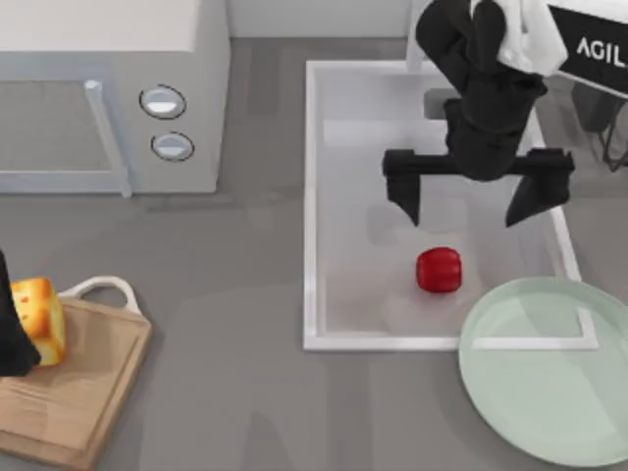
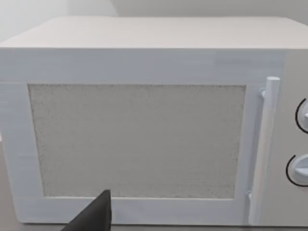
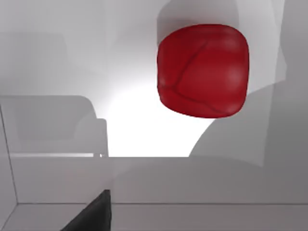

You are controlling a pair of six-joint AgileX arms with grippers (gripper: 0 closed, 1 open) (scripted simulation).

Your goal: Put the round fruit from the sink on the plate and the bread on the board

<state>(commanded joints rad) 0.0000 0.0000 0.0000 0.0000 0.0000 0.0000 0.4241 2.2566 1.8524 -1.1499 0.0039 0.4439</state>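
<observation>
You have the grey tabletop [image 1: 235, 324] spread under everything, and the largest thing on it is the white microwave [image 1: 108, 93] filling the far left corner, its door and handle facing the left wrist camera. Next in size is the sink [image 1: 312, 196], a white rectangular basin toward the far right of the tabletop, reaching from the far edge down past the middle. The plate [image 1: 549, 392] — pale green and round — sits at the near right corner and overlaps the sink's near right corner. At the near left corner you see the board [image 1: 69, 412], its white loop handle pointing toward the far side. The bread [image 1: 39, 319] sits on the board's left part near the handle end, and your left gripper [image 1: 12, 334] is a dark shape right against it at the left edge; you cannot tell from here whether its fingers are closed on the loaf or apart. Your right gripper [image 1: 466, 211] hangs over the middle of the sink with its two fingers spread wide and nothing between them. The round fruit [image 1: 438, 270] — small, glossy, red — lies on the sink floor toward the near edge, just nearward of the spread fingers and apart from them.
</observation>
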